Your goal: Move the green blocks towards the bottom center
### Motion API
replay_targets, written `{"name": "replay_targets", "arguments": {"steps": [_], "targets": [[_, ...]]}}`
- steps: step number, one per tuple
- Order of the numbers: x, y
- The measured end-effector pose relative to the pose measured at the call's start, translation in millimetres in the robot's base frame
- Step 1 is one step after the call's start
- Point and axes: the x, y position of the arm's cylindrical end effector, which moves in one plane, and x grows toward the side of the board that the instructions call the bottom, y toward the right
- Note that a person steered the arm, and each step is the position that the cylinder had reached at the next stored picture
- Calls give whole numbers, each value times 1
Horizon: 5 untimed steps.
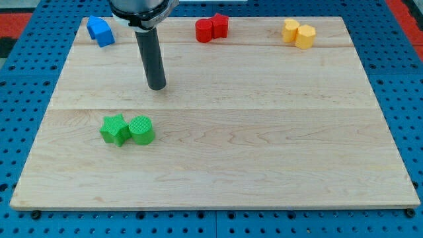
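Nearest the view's bottom, in the left half of the wooden board [218,178], the green star block [114,129] and the green cylinder block [141,129] sit touching side by side, well short of the bottom centre. My tip [157,86], a bare rod with nothing to spread or pinch and touching no block, stands above them toward the view's top, just right of the cylinder's line; I judge it should swing round to their upper left and push down-right through the seam between them, slowly, so neither slips off. Farthest back, the blue pair [100,31], the red pair [211,28] and the yellow pair [299,32] line the top edge, clear of that path.
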Motion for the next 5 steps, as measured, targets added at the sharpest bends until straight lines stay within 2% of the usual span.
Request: {"name": "replay_targets", "arguments": {"steps": [3,4,5], "targets": [[17,-5],[5,-54],[21,-109]]}}
